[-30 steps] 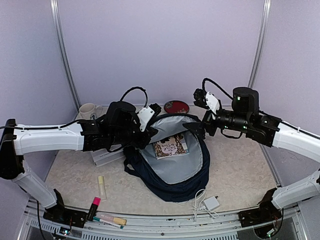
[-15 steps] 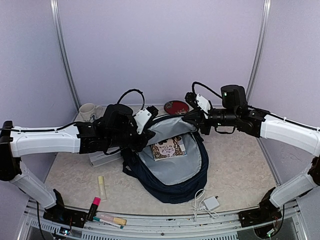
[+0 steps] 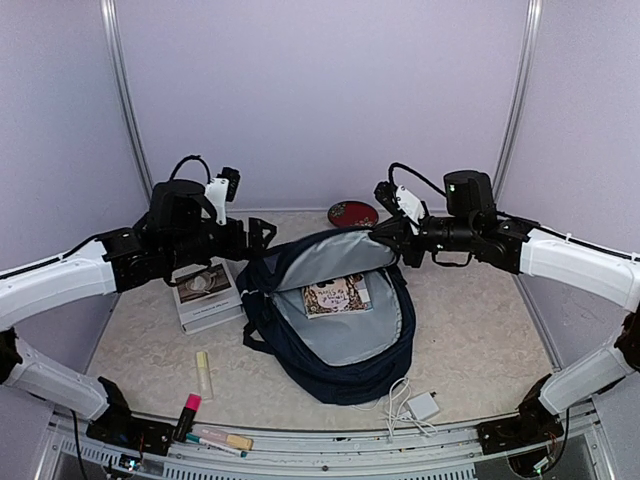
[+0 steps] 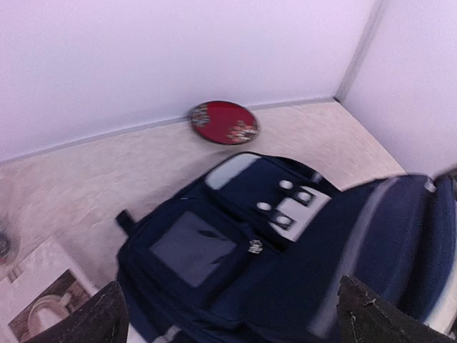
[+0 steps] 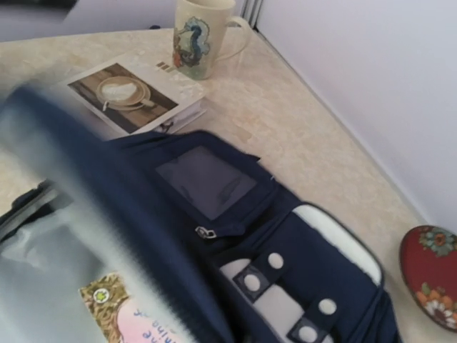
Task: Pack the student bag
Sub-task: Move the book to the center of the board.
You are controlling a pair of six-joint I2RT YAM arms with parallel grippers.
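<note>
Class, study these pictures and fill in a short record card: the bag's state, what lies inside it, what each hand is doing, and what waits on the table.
Bag: student bag, unzipped, grey lining showing
Inside: one patterned booklet
Right hand: shut on the bag's upper rim, holding it up
Left hand: open, holding nothing, beside the bag
On the table: book, mug, red dish, highlighter, pink marker, charger
</note>
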